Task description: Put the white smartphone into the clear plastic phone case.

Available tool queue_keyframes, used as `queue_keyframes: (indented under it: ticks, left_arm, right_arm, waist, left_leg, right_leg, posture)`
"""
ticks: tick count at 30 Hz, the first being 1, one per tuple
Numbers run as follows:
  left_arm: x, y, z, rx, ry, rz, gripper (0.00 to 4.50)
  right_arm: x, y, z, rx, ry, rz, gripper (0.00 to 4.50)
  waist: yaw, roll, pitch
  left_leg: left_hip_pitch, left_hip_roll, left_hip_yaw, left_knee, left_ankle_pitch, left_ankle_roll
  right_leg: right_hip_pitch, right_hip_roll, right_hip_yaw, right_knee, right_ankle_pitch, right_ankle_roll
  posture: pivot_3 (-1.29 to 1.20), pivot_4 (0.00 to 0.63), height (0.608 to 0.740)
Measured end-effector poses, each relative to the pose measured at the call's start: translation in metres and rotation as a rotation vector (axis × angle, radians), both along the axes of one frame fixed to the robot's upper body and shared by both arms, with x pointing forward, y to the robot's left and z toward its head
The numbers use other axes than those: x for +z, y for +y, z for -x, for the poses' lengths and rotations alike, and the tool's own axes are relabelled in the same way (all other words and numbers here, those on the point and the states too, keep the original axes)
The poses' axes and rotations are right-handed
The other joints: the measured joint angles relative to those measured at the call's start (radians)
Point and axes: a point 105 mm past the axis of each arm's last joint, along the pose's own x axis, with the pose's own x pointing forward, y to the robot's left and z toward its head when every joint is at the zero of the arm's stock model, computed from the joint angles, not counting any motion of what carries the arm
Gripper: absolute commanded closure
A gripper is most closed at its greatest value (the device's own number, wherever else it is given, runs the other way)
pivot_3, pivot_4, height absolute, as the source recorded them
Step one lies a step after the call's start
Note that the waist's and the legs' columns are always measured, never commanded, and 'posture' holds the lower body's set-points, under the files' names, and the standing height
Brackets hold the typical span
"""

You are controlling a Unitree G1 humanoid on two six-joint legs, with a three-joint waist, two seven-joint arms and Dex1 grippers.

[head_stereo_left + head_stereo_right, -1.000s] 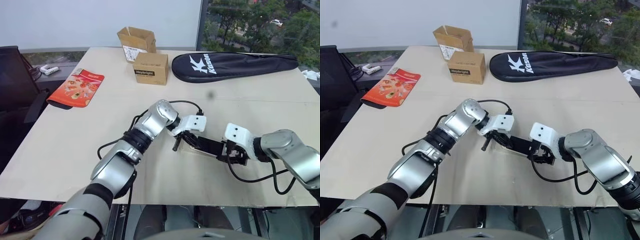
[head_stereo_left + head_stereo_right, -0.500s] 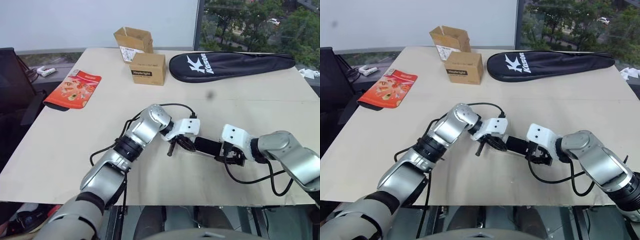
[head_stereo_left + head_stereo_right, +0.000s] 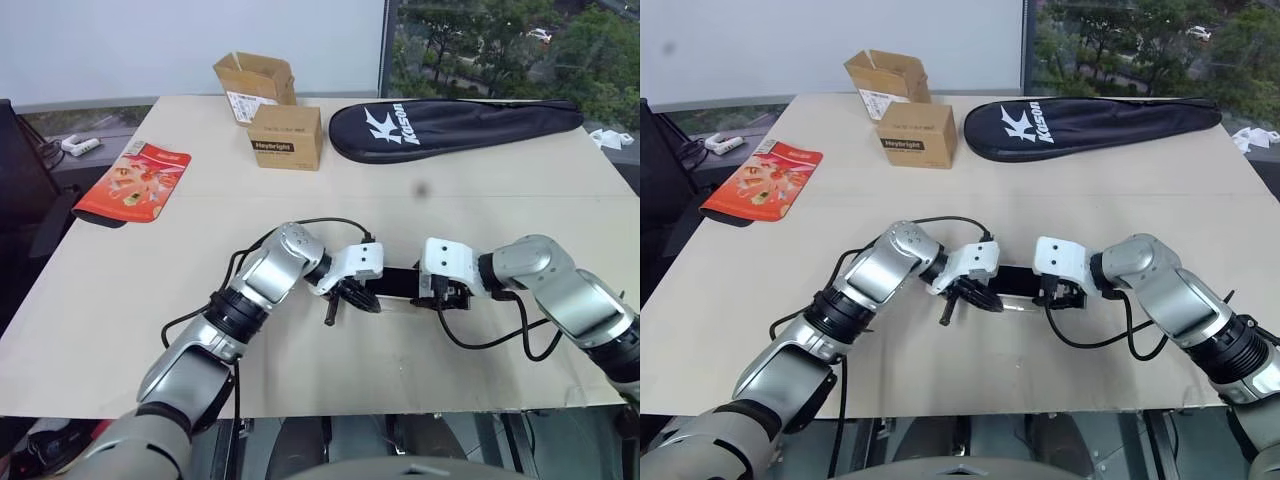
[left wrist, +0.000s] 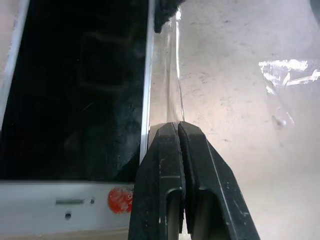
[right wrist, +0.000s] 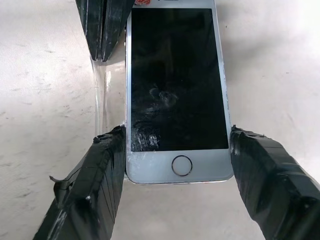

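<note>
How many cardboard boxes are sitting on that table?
2. An open cardboard box stands near the table's far edge, and a closed box labelled Heybright sits just in front of it, beside the black racket bag. Nothing seems to hide another.

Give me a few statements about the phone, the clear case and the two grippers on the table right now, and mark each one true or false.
1. The right gripper has its jaws on the two long sides of the white smartphone. True.
2. The left gripper has its jaws wide open. False: they are shut, pinching the edge of the clear plastic phone case.
3. The phone lies screen up. True: its black screen and round home button face the camera.
4. The clear case lies far from the phone, beside the red packet. False: its glossy edge runs right along the phone's side.
5. The black racket bag lies between the grippers. False: it lies at the table's far side.
</note>
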Motion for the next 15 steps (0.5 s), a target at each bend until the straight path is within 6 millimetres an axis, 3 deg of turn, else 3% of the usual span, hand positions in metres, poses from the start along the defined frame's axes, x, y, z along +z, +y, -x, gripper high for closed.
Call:
queue_keyframes:
  ticks: [6, 9, 15]
  left_arm:
    - [0.027, 0.015, 0.001, 0.029, 0.036, 0.117, 4.41]
    - [0.044, 0.023, -0.015, 0.050, -0.058, 0.151, 4.41]
    - [0.030, 0.038, -0.034, 0.102, -0.111, 0.101, 4.41]
  right_arm:
    - [0.000, -0.001, 0.002, 0.018, 0.017, -0.005, 1.58]
    - [0.000, -0.002, 0.002, 0.013, 0.017, -0.008, 1.58]
    - [0.001, -0.004, 0.002, 0.010, 0.018, -0.008, 1.58]
  waist:
    - [0.007, 0.001, 0.011]
    - [0.013, 0.001, 0.014]
    - [0.025, 0.001, 0.016]
  left_leg:
    - [-0.003, -0.001, 0.001, 0.000, 0.000, 0.000]
    - [-0.003, -0.002, 0.001, 0.000, 0.000, 0.000]
    - [-0.003, -0.002, 0.002, 0.000, 0.000, 0.000]
  right_leg:
    - [-0.002, -0.001, 0.000, 0.000, 0.001, 0.001]
    - [-0.002, -0.003, 0.000, -0.001, 0.001, 0.001]
    - [-0.002, -0.003, 0.000, -0.001, 0.001, 0.001]
  posture:
    - [0.00, 0.150, 0.732]
    - [0.00, 0.150, 0.732]
    - [0.00, 0.150, 0.732]
